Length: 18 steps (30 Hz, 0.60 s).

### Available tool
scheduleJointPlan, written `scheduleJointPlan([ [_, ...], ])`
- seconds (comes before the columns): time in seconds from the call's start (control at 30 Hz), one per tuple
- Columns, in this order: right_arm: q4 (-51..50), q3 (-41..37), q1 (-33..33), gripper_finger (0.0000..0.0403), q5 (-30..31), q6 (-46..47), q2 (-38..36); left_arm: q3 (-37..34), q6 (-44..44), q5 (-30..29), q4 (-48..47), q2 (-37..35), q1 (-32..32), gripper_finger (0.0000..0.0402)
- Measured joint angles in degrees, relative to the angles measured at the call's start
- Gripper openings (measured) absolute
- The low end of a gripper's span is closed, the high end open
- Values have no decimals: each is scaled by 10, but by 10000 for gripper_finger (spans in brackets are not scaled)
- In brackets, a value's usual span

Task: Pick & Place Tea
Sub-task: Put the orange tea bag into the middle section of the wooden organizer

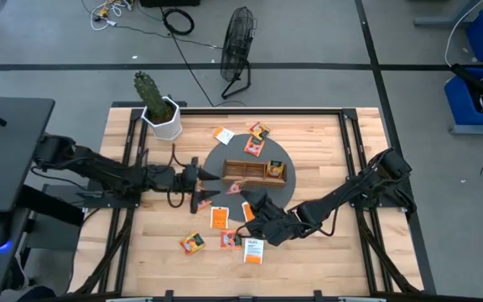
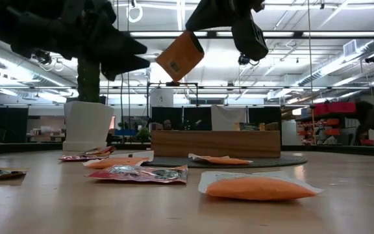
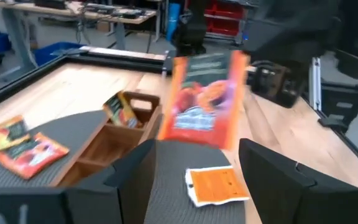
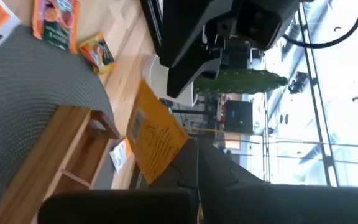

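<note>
My right gripper (image 4: pixel 188 160) is shut on one orange tea sachet (image 4: pixel 151 137), held in the air over the near edge of the round grey mat (image 1: pixel 225 155); the low view shows the sachet (image 2: pixel 182 55) well above the table. My left gripper (image 3: pixel 197 149) is open, just left of it at the mat's edge, fingers pointing at that sachet (image 3: pixel 204 99) without touching it. The wooden tray (image 1: pixel 254 171) rests on the mat with a sachet (image 1: pixel 275 170) in it. Other sachets lie flat on the mat (image 1: pixel 252 147) and on the table (image 1: pixel 218 218). My right gripper pinches the orange sachet between its two fingers at one corner (image 4: pixel 174 160). The sachet is lifted clear of the table and sticks out tilted beyond the fingertips (image 2: pixel 197 40).
A cactus in a white pot (image 1: pixel 159 113) stands at the table's far left. Loose sachets lie near the table's near edge (image 1: pixel 253 250), (image 1: pixel 193 243) and beyond the mat (image 1: pixel 223 134). A black rail frames the table (image 1: pixel 342 151).
</note>
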Motion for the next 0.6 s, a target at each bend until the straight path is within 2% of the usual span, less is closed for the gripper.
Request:
scheduleJointPlan([
  [0.23, 1, 0, -14, 0, -2, 10, 0, 27, 39, -1, -2, 36, -12, 236],
  [0.6, 7, 0, -21, 0, -32, 31, 0, 60, 79, -45, 1, 73, -12, 236],
])
